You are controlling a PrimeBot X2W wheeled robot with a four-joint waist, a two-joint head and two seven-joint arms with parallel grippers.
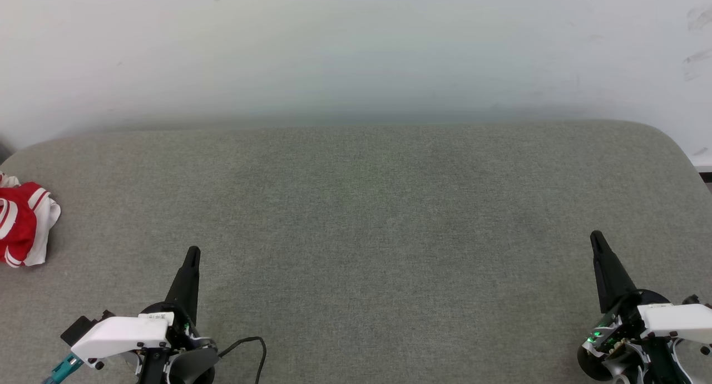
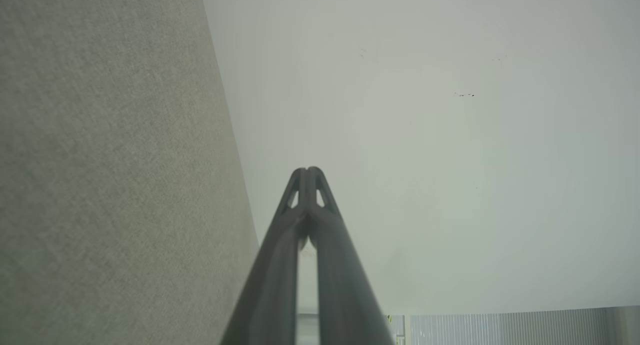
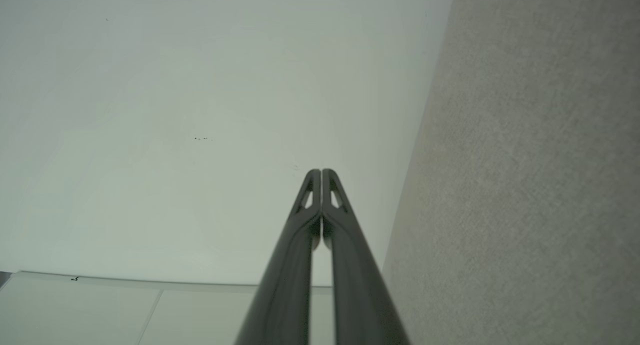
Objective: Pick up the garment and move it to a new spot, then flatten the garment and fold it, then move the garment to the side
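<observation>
A grey fabric-covered table [image 1: 356, 217] with rounded far corners spreads wide. Directly behind the table rises a plain white wall [image 1: 356, 50], softly and evenly lit, with dark scuffs [image 1: 698, 19] above the table's far right corner. A ribbed pale panel [image 2: 500, 330] adjoins the wall.

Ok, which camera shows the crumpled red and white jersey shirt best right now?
The head view. The crumpled red and white jersey shirt lies bunched at that view's left edge on the grey fabric surface, partly cut off by the frame. Both wrist views face the pale wall and grey fabric instead.
</observation>
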